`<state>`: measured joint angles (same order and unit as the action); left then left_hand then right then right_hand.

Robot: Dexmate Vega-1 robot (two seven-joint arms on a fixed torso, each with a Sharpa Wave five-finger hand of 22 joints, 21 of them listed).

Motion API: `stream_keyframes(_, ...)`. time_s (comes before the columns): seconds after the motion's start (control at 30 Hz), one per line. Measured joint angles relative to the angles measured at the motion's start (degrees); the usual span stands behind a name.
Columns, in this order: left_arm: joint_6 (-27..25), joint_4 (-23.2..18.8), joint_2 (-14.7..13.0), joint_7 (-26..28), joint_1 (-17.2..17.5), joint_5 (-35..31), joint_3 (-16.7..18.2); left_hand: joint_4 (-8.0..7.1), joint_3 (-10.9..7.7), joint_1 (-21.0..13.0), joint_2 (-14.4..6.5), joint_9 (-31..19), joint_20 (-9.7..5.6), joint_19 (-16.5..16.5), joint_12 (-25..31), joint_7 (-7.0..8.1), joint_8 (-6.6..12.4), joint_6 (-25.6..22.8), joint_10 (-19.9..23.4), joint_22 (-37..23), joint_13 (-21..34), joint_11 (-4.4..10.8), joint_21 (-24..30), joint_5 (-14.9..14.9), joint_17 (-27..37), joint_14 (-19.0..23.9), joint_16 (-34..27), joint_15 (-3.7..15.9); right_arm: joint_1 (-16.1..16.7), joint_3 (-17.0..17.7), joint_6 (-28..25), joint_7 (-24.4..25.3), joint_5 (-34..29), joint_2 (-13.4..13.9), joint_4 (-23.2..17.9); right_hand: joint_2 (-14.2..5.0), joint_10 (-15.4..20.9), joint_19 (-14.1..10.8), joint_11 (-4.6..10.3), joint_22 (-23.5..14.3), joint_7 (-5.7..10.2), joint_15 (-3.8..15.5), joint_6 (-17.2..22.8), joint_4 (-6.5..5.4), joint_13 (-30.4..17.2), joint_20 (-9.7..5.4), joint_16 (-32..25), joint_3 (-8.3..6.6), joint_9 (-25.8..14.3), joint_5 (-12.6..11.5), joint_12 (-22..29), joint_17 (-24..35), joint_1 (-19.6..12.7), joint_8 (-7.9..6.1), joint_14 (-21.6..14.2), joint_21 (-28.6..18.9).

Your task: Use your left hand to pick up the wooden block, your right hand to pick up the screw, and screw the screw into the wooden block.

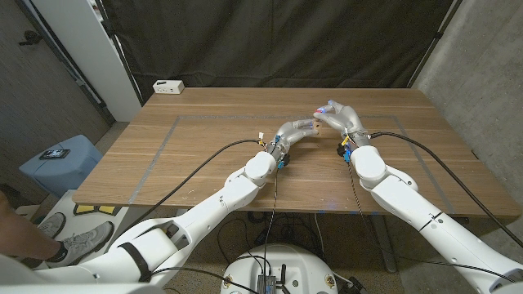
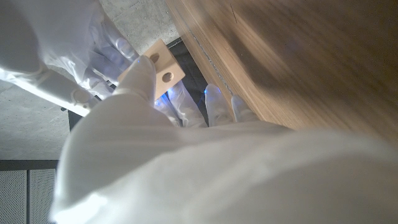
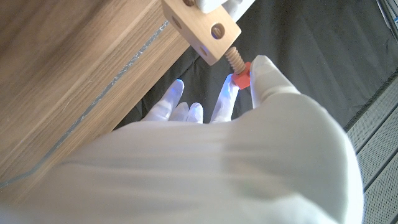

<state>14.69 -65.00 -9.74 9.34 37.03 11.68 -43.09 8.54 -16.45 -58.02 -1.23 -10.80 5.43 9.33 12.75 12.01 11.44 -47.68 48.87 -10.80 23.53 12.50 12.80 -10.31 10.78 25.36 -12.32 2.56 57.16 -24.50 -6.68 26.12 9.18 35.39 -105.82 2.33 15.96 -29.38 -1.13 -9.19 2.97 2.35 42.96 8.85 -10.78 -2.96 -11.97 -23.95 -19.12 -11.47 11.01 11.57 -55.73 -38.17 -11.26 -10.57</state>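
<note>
Upper middle of the head view: left hand (image 1: 296, 131) clamps the wooden block (image 3: 202, 28), right hand (image 3: 249, 124) pinches the screw (image 3: 238, 70) by its orange head, thread entering a hole; likely needs axis square, small turns, light push.

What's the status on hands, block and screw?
Left hand holds wooden block. Right hand fingers pinch screw, tip entering block. Nothing in the way.

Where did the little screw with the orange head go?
The screw is pinched by the right hand, its tip stuck into the wooden block that the left hand holds up over the table's middle.
</note>
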Motion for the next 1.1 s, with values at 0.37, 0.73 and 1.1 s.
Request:
stream_keyframes(0.37, 0.0, 0.0, 0.0, 0.0, 0.0, 0.0, 0.0, 0.01, 0.14, -0.3, -0.3, 0.0, 0.0, 0.0, -0.1, -0.14, -0.06, -0.1, 0.0, 0.0, 0.3, 0.0, 0.0, 0.0, 0.0, 0.0, 0.0, 0.0, 0.0, 0.0, 0.3, 0.0, 0.0, 0.0, 0.3, 0.0, 0.0, 0.0, 0.0, 0.0, 0.0, 0.0, 0.0, 0.21, 0.0, 0.0, 0.0, 0.21, 0.0, 0.0, 0.0, 0.0, 0.0, 0.01, 0.0, 0.0)
stream_keyframes(0.73, 0.0, -0.1, 0.0, -0.1, 0.0, 0.0, 0.0, 0.02, 0.15, -0.3, -0.3, 0.0, 0.21, 0.2, -0.1, -0.24, 0.02, -0.2, 0.0, 0.0, 0.3, 0.0, 0.0, 0.0, 0.0, 0.0, 0.0, 0.0, 0.2, 0.0, 0.9, 0.1, -0.2, 0.0, 0.6, 0.0, 0.0, 0.0, 0.0, 0.0, 0.0, 0.0, 0.0, 0.23, 0.0, 0.0, 0.0, 0.22, 0.0, 0.0, 0.0, 0.0, 0.0, -0.14, 0.0, 0.0)
stream_keyframes(1.1, -0.2, -0.3, 0.0, -0.2, 0.1, 0.0, 0.0, 0.02, 0.15, -0.3, -0.3, 0.0, 0.21, 0.2, -0.2, -0.23, 0.01, -0.2, 0.0, 0.0, 0.3, 0.0, 0.0, 0.0, 0.0, 0.0, 0.0, 0.0, 0.2, -0.1, 1.3, 0.2, -0.3, -0.1, 1.0, -0.24, 0.1, 0.0, 0.11, 0.0, 0.0, 0.0, 0.0, 0.27, 0.0, 0.0, 0.0, 0.27, 0.1, 0.0, 0.0, -0.1, -0.2, -0.21, 0.0, 0.0)
